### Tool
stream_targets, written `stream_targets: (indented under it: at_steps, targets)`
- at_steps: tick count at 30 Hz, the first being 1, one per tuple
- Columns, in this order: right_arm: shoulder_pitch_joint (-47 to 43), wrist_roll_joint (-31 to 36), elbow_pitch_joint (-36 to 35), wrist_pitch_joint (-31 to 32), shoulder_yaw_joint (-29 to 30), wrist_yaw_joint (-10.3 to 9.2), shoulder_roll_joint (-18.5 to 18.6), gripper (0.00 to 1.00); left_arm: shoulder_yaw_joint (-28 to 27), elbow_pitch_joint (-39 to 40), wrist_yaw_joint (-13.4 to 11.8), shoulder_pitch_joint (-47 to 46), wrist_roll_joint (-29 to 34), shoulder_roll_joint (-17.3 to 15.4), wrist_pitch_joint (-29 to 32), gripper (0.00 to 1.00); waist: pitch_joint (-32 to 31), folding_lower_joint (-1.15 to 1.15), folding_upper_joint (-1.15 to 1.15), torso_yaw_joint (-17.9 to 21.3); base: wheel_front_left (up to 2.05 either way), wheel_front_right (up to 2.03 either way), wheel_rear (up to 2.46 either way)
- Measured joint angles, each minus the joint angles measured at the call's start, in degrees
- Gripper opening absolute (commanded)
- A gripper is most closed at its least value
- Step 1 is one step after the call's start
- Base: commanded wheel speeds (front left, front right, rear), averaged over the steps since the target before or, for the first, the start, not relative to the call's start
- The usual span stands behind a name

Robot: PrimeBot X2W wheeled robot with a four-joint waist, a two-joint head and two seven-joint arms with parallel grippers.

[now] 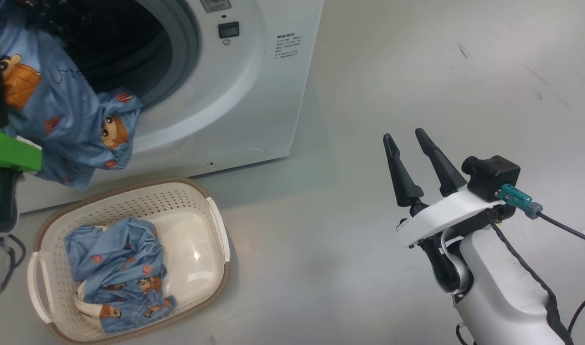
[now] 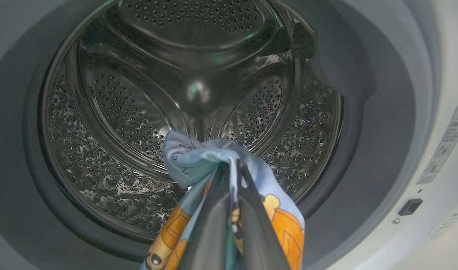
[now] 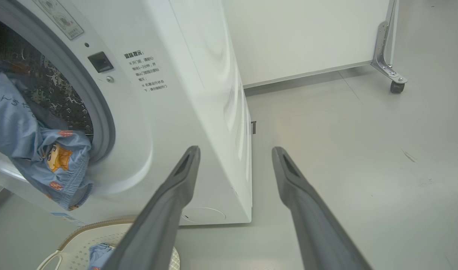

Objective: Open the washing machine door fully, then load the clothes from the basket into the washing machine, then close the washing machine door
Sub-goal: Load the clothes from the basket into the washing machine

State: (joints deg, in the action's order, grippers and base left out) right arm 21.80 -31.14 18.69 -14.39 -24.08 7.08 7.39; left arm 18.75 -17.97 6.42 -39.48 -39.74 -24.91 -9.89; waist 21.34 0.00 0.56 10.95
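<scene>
Left gripper (image 2: 230, 165): we are pinching a blue garment (image 2: 191, 157) between fingers pressed close together, and the fabric is bunching over the tips.

In the left wrist view the drum (image 2: 120, 112) is lying straight ahead of the fingers, taking the centre and upper frame. The tips are pointing at its back wall. We are judging them to be about level with the gasket (image 2: 364, 112), not yet deep inside.

Head view: the garment (image 1: 72, 120) is hanging at upper left, across the lower lip of the washer (image 1: 254, 96) opening. Its tail is dangling outside, above the basket (image 1: 215, 215). So the cloth's long axis is running from the tips down and out of the mouth.

The basket is sitting on the floor at lower left, just in front of the washer. More clothes (image 1: 120, 268) are lying crumpled in its left half.

Right gripper (image 1: 405, 136): the fingers are spread and grasping nothing, hovering at lower right, well apart from the basket. In its own view the right gripper (image 3: 236, 150) is pointing past the washer's front corner.

Judgement: loading is under way, with clothes left to move. The coming move is turning on the drum being dead ahead of the left fingers, so we are expecting to push deeper along that axis before letting go. Otherwise the hanging tail may drag the garment back out. The left arm is the nearer one to both drum and basket.
</scene>
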Motion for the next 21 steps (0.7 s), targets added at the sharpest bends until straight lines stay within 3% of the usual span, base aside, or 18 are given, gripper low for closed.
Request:
stream_targets:
  at_steps: [10,21]
  targets:
    - [1.05,0.53,-1.03,0.00,-0.54,0.00,-2.37,1.00,-0.53,-5.33,0.05,-7.22,0.30,-4.38,3.67,0.00,6.06,0.01,0.00,4.77,0.00,0.00,0.00]
    - [2.76,0.98,-1.72,-0.01,-3.88,0.00,-4.03,1.00,-1.30,-11.00,0.07,-15.64,0.75,-7.03,6.92,0.00,11.65,0.01,0.00,10.98,0.00,0.00,0.00]
